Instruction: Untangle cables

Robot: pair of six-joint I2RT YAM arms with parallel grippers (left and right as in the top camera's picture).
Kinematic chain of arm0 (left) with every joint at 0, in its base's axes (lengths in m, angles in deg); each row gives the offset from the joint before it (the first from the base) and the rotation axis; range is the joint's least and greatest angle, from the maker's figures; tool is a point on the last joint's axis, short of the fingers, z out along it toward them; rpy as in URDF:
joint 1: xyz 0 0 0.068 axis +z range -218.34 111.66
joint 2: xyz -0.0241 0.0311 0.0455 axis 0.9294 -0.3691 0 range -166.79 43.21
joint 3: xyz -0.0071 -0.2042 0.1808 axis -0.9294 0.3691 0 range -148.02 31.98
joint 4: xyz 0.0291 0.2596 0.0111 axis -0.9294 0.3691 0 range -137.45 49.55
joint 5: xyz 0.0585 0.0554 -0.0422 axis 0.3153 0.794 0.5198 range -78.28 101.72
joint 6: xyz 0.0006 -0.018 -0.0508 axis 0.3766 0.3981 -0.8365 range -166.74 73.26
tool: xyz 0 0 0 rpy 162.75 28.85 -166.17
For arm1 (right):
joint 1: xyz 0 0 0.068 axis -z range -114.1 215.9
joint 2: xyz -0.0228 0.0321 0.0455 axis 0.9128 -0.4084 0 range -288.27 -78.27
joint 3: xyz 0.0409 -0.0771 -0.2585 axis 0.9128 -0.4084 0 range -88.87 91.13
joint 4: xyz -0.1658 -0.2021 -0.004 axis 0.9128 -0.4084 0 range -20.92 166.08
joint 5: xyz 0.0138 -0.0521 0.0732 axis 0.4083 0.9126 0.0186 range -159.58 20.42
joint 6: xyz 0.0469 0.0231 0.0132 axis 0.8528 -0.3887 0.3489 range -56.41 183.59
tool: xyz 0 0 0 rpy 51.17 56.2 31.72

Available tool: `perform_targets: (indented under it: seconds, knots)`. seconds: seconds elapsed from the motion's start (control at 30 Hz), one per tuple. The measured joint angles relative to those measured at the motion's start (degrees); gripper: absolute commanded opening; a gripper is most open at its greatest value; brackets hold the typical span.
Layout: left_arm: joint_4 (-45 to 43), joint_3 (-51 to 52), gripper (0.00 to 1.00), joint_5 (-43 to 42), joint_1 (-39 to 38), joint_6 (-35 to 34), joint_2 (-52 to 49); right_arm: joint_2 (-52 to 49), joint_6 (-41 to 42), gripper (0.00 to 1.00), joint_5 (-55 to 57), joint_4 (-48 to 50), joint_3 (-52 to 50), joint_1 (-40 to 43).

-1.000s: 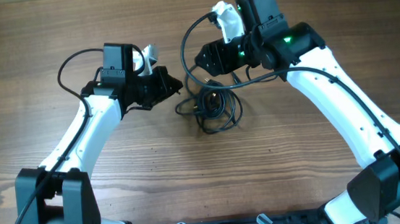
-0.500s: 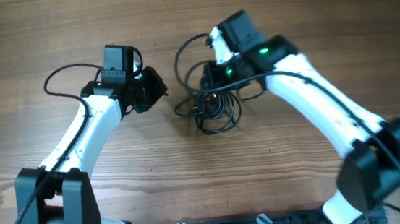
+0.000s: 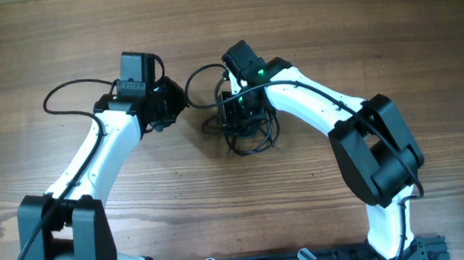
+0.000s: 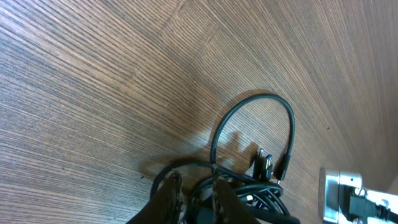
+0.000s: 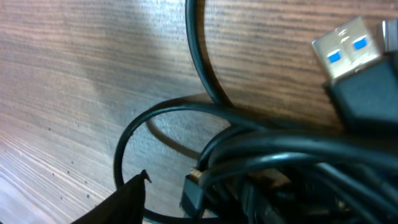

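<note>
Two arms meet over the middle of your wooden table (image 3: 390, 15), where the cables (image 3: 254, 136) lie in a tangled heap. Your left gripper (image 4: 194, 186) has its fingers a narrow gap apart, with one strand crossing at their tips. Your right gripper (image 3: 241, 111) sits on the heap, and its jaws are open, but you cannot tell how wide they stand or whether they are moving. A USB plug (image 5: 345, 43) lies beside it.
</note>
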Motion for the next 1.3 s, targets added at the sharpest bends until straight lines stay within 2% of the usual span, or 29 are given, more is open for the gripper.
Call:
perform_targets:
  seconds: [0.1,0.33,0.4,0.5,0.67,0.8,0.9,0.93,1.0,1.07,1.1,1.13,1.3]
  knots:
    - [0.15,-0.02,0.20,0.00,0.00,-0.02,0.00,-0.37,0.33,0.35,0.04,1.01,0.00,0.00]
    - [0.17,-0.02,0.20,0.00,0.00,-0.15,0.00,-3.37,0.92,0.36,0.02,2.91,0.00,0.00]
    - [0.17,-0.02,0.21,0.02,0.02,-0.15,0.00,-3.45,1.09,0.18,-0.02,3.08,0.00,0.00]
    - [0.15,-0.02,0.21,0.02,0.00,-0.15,0.00,-3.74,1.86,0.04,0.24,3.43,0.00,0.02]
    - [0.17,-0.02,0.18,0.02,0.02,-0.15,0.00,-4.00,0.72,0.04,-0.92,3.34,0.00,0.28]
    - [0.17,-0.02,0.09,0.02,0.02,-0.42,0.00,-3.43,-6.01,0.04,-6.05,1.68,0.15,1.99]
    - [-0.04,-0.02,0.09,-0.37,0.02,-0.48,0.00,0.37,-14.67,0.04,-14.47,1.79,0.15,4.59]
    - [-0.63,0.00,0.15,-1.25,0.09,-0.07,0.00,2.84,-21.07,0.04,-21.44,1.84,0.15,5.77]
    - [-4.92,0.09,0.28,-6.78,0.76,2.91,0.00,9.90,-28.04,0.04,-28.26,1.66,0.37,8.72]
    - [-9.68,0.07,0.46,-13.57,1.70,6.23,-0.04,14.21,-34.49,0.04,-33.73,0.72,0.70,10.73]
    - [-11.23,0.02,0.60,-16.31,2.12,8.94,-0.02,16.31,-42.18,0.04,-39.17,-1.68,1.46,12.44]
    - [-14.56,0.09,0.62,-24.65,3.39,10.73,-0.04,16.28,-43.67,0.04,-40.04,-2.03,1.46,12.57]
    - [-25.07,0.13,0.73,-40.30,7.39,12.57,-0.04,16.13,-56.94,0.04,-43.58,-11.54,1.44,12.61]
